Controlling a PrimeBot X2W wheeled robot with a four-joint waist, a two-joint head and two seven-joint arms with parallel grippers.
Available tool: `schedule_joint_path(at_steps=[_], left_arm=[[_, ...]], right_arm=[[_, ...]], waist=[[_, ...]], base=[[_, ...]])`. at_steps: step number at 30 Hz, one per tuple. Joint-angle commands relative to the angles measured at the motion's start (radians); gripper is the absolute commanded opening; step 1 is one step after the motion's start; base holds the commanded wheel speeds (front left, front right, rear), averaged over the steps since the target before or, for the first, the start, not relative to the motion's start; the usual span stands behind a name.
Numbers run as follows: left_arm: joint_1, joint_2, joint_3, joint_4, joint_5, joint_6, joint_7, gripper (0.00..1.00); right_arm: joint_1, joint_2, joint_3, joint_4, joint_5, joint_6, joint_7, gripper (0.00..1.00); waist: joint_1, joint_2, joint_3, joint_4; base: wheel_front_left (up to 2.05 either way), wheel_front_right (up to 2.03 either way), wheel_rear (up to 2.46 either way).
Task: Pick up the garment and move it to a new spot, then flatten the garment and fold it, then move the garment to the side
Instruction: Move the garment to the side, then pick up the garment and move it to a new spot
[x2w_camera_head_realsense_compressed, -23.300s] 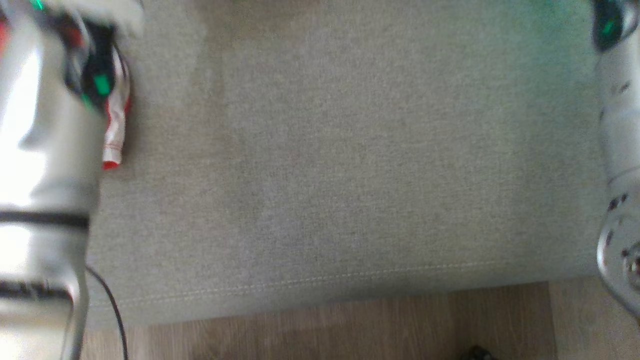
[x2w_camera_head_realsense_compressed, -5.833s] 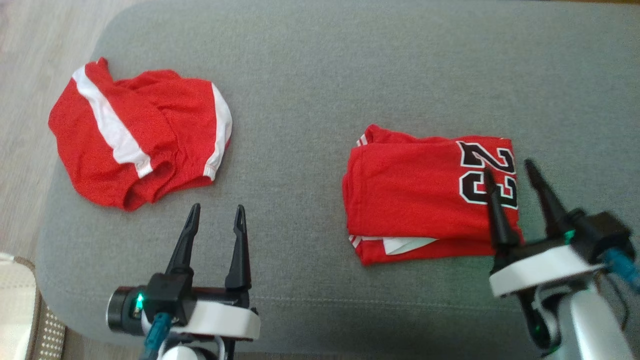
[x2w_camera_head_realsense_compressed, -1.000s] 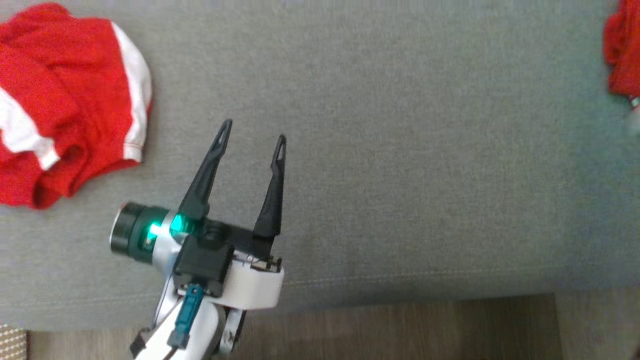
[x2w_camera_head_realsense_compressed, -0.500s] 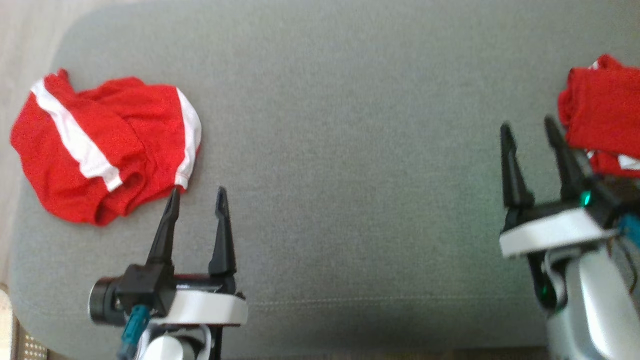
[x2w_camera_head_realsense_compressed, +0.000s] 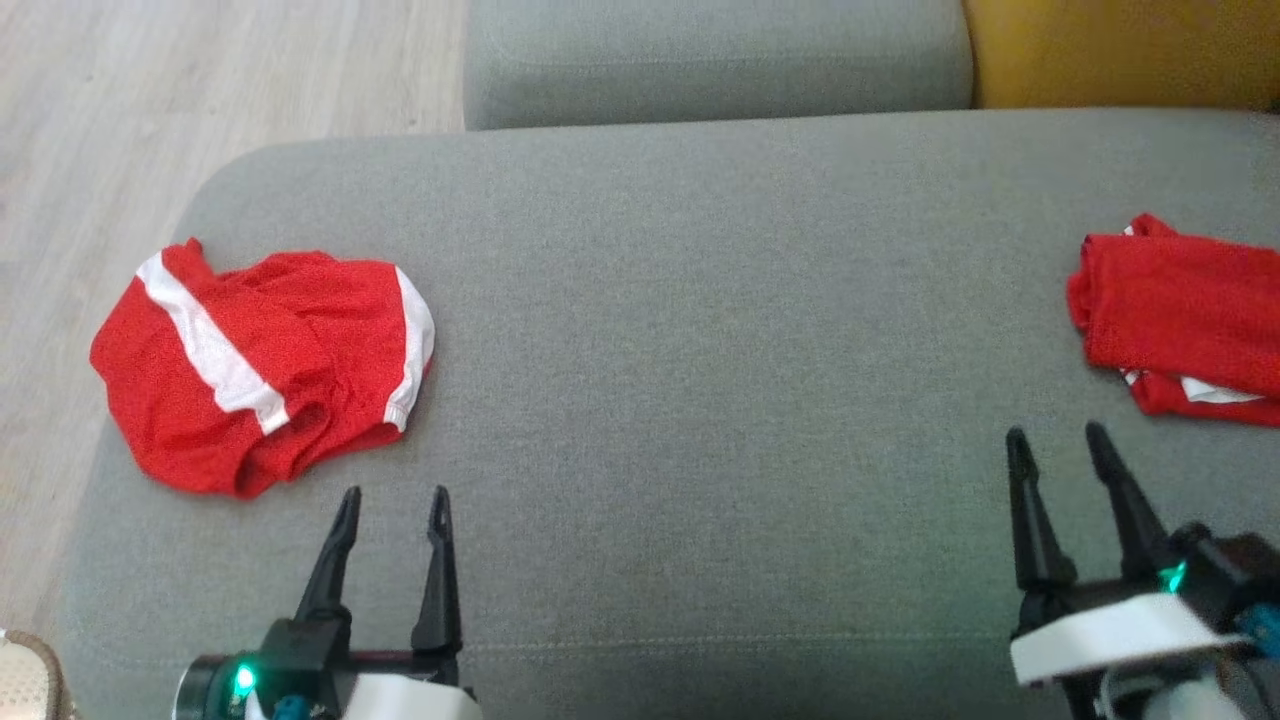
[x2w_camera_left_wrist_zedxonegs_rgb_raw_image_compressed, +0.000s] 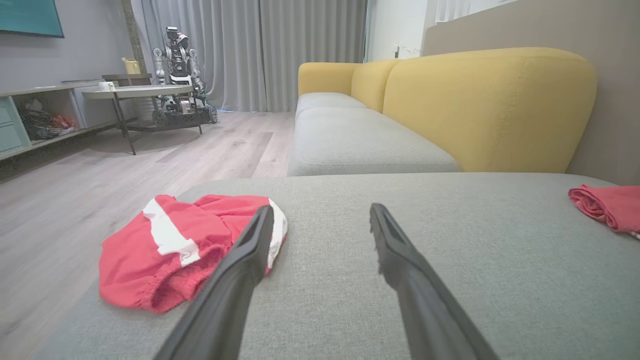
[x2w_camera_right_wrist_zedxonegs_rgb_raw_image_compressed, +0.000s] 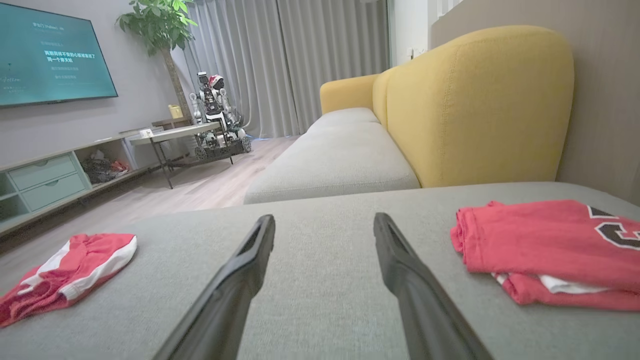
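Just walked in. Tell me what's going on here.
A two-armed robot is folding clothes on a grey sofa seat. Neither arm holds anything: the left gripper and right gripper hover near its front edge, jaws open. A red jersey lies folded at the robot's right, apart from the right gripper. Crumpled red shorts with white stripes lie at the left, not yet folded.

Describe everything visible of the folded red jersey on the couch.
The folded jersey is soft red fabric in a flat, roughly rectangular stack, with white trim peeking from its near edge. The right wrist view shows part of a black, white-edged number on top. It lies at the right of the grey seat cushion; nothing else is seen touching it.
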Motion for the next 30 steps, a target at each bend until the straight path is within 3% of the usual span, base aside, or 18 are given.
schedule_joint_path(at_steps=[1, 15, 30], left_arm=[[-0.032, -0.01, 0.046, -0.032, 0.015, -0.011, -0.005, 1.0], [0.006, -0.018, 0.073, -0.021, 0.068, -0.051, -0.005, 1.0], [0.016, -0.019, 0.078, -0.012, 0.087, -0.049, -0.005, 1.0]], right_arm=[[-0.01, -0.004, 0.03, -0.038, -0.001, 0.0, -0.009, 1.0], [0.052, -0.004, 0.046, -0.029, -0.005, 0.0, -0.009, 1.0], [0.064, -0.004, 0.025, -0.031, -0.004, 0.0, -0.009, 1.0]], waist=[[0.0001, -0.0001, -0.005, 0.002], [0.0001, -0.0001, -0.032, 0.004], [0.0001, -0.0001, -0.035, 0.009]], base=[[0.0, 0.0, 0.0], [0.0, 0.0, 0.0], [0.0, 0.0, 0.0]])
